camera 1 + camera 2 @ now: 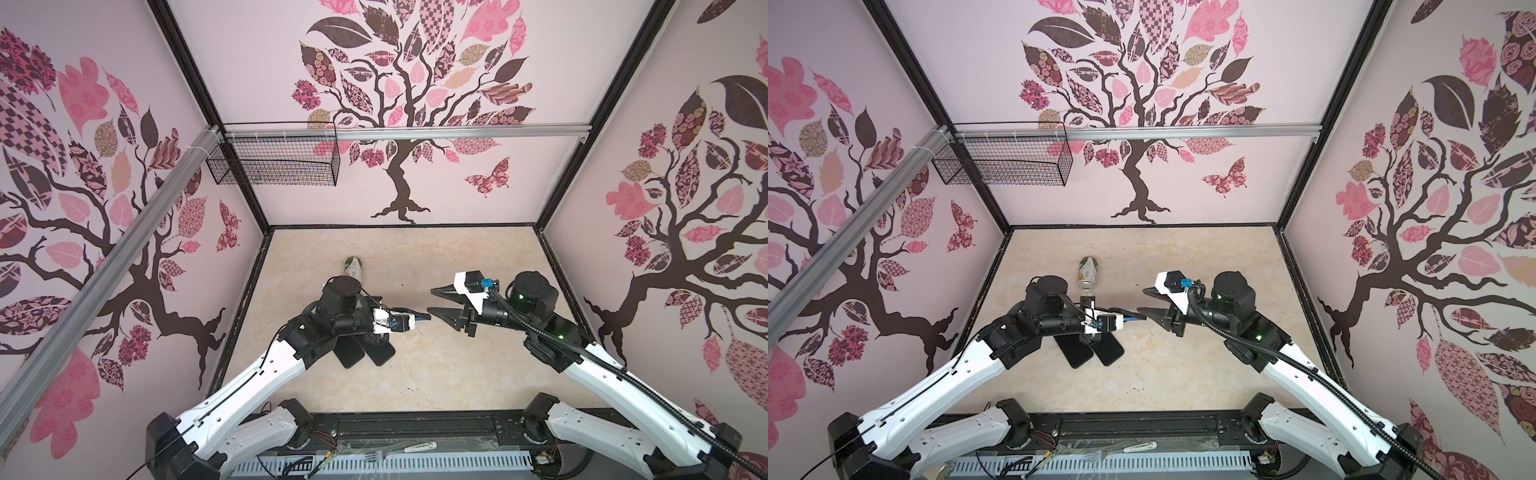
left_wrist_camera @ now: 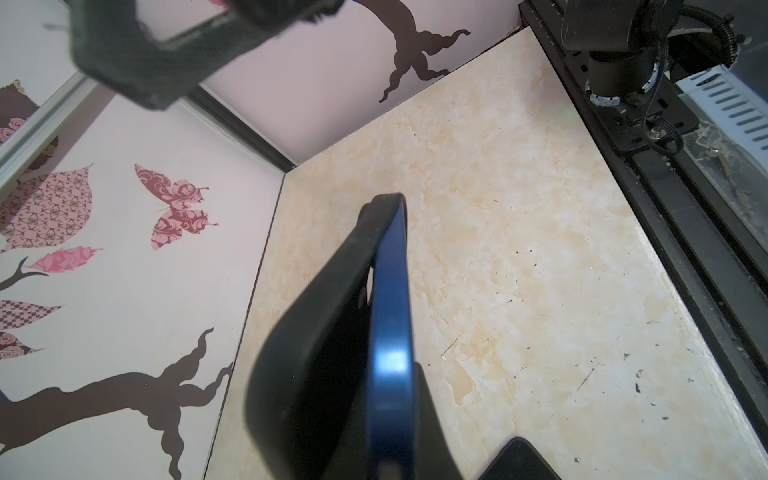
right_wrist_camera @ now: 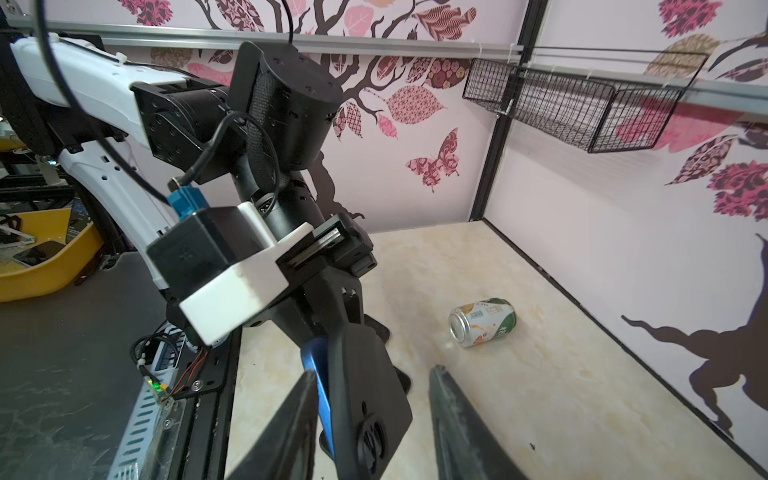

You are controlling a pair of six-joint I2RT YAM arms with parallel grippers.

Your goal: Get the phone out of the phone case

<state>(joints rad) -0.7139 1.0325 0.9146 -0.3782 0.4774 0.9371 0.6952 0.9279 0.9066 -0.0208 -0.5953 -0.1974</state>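
Left gripper (image 3: 332, 320) is clamped on the blue phone (image 2: 390, 332), holding it edge-up above the table. The black phone case (image 2: 316, 332) bows off one face. The free end points toward 3 o'clock in both top views. The right gripper (image 1: 431, 300) has its jaws parted astride that end, probably to strip the case.

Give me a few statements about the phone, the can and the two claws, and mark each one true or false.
1. The left claw grips the blue phone in its black case. True.
2. The can stands upright. False: it lies on its side.
3. The right claw is shut. False: its jaws stand open.
4. A wire basket hangs from the rail. True.
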